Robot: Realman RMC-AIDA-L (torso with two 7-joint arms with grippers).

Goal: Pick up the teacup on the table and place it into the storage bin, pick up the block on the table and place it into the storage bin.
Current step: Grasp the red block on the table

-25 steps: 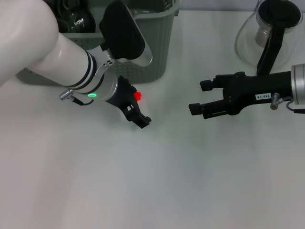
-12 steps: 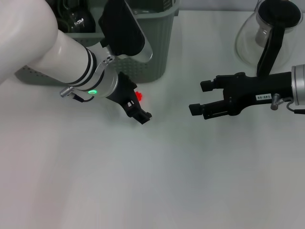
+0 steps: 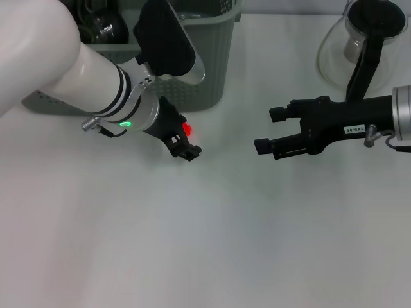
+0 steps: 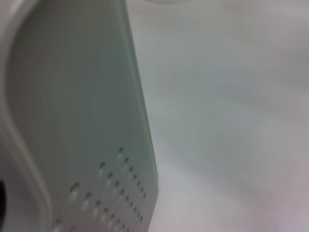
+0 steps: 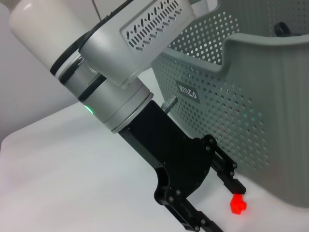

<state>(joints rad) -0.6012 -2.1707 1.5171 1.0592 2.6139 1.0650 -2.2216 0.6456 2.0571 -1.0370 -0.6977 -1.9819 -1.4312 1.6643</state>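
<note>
White and bare, the surface (image 3: pixel 212 244) stretches out below me, with the storage bin (image 3: pixel 199 70) standing at its far left, its perforated grey-green wall facing me. A glass pot (image 3: pixel 359 45) sits at the far right.

My left tool (image 3: pixel 186 144) is low over the surface just in front of the bin, and the block (image 3: pixel 187 129) lies right there between its fingers, toward the bin side. From the right wrist view I see it plainly: the block (image 5: pixel 237 204) rests on the surface, close to the bin's wall, with one finger (image 5: pixel 224 169) just above it and the other finger off to its near side. The fingers stand apart, not yet clamped. I judge the left arm far nearer; the closing line runs across the block.

It is small, bright red, faceted, with no clear long axis that I can make out.

My right tool (image 3: pixel 270 131) hovers well apart to the right, fingers spread, holding nothing.

A dark object shows inside the bin; I cannot tell whether it is the teacup.
</note>
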